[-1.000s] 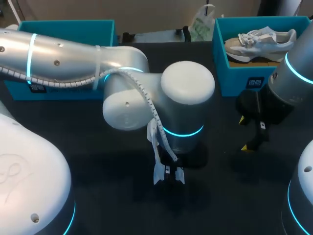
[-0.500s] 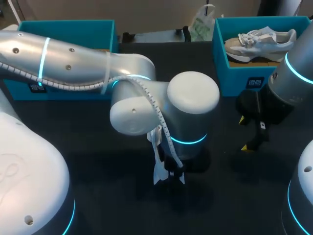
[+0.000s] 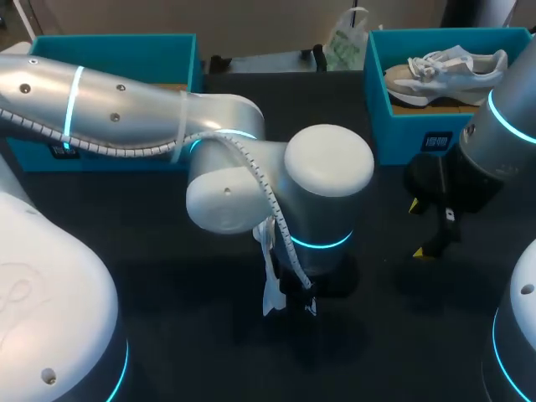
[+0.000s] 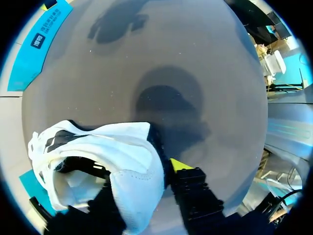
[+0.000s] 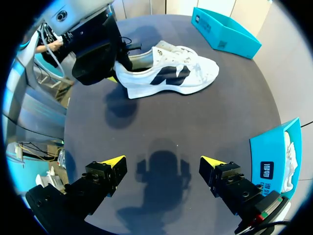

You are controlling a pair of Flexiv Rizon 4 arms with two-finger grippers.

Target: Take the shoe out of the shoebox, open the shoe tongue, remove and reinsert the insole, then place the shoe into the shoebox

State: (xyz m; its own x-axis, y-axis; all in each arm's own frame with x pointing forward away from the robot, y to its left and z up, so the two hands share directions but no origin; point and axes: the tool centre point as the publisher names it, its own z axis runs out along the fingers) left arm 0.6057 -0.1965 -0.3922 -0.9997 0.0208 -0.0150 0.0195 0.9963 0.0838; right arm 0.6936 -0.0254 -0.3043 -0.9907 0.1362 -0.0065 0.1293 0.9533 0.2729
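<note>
The left hand [image 4: 146, 177] grasps the white sneaker [image 5: 168, 73] by its heel, while the right hand [image 5: 164, 165] hangs released above the counter [image 5: 205, 122].

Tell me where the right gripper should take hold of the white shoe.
Probably the forefoot of the white shoe, coming in from the toe end: the left gripper clamps the heel, leaving the narrow front free for the open right gripper.

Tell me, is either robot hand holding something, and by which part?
The left gripper holds the white shoe by its heel end; the right gripper is open, empty.
</note>
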